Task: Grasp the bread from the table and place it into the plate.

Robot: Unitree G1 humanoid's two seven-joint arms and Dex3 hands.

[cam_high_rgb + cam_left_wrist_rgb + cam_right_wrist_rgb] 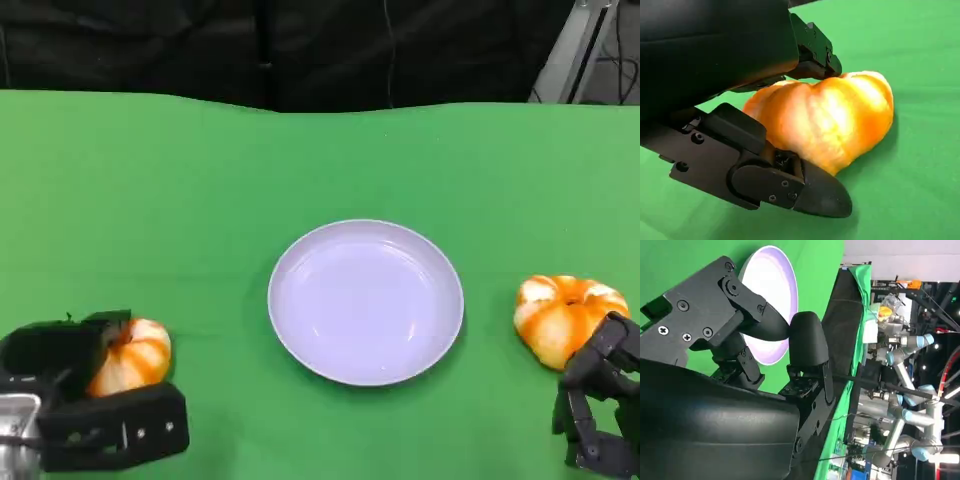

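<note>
Head view: the left robot hand cups an orange bread on the green tabletop, left of the plate.

Left wrist view: fingers bracket the bread; tighten evenly before lifting.

Right wrist view: the right robot hand is curled, holding nothing.

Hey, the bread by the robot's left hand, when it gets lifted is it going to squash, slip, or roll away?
The bread looks puffy and lobed, so it is probably light and may dent under a hard squeeze. Its glazed surface looks shiny, so it might be a little slippery. The left hand has fingers on both sides of it, which should stop it rolling.
</note>
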